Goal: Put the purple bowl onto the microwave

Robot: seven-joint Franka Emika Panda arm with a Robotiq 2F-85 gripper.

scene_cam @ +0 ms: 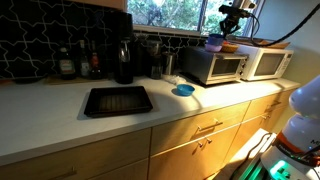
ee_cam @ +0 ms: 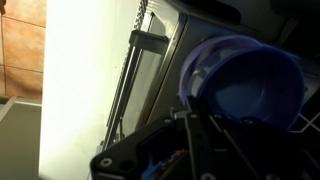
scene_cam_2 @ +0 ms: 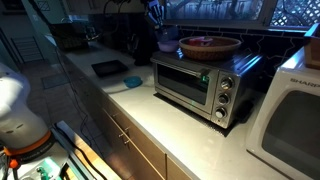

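Observation:
The purple bowl [scene_cam: 215, 42] is at the top of the silver oven [scene_cam: 215, 68], near its left end. It also shows in an exterior view [scene_cam_2: 167, 45] on the oven [scene_cam_2: 195, 85]. In the wrist view the purple bowl [ee_cam: 245, 85] fills the upper right, its hollow facing me. My gripper [ee_cam: 186, 118] has its dark fingers at the bowl's left rim and looks shut on it. The gripper shows above the bowl in both exterior views [scene_cam: 233, 16] [scene_cam_2: 155, 17]. The oven's door handle [ee_cam: 150, 40] lies below.
A reddish-orange bowl [scene_cam_2: 210, 45] sits on the silver oven beside the purple bowl. A white microwave [scene_cam: 266, 63] stands to one side. A blue dish [scene_cam: 183, 90] and a black tray [scene_cam: 118, 100] lie on the counter. Bottles [scene_cam: 122, 62] line the back wall.

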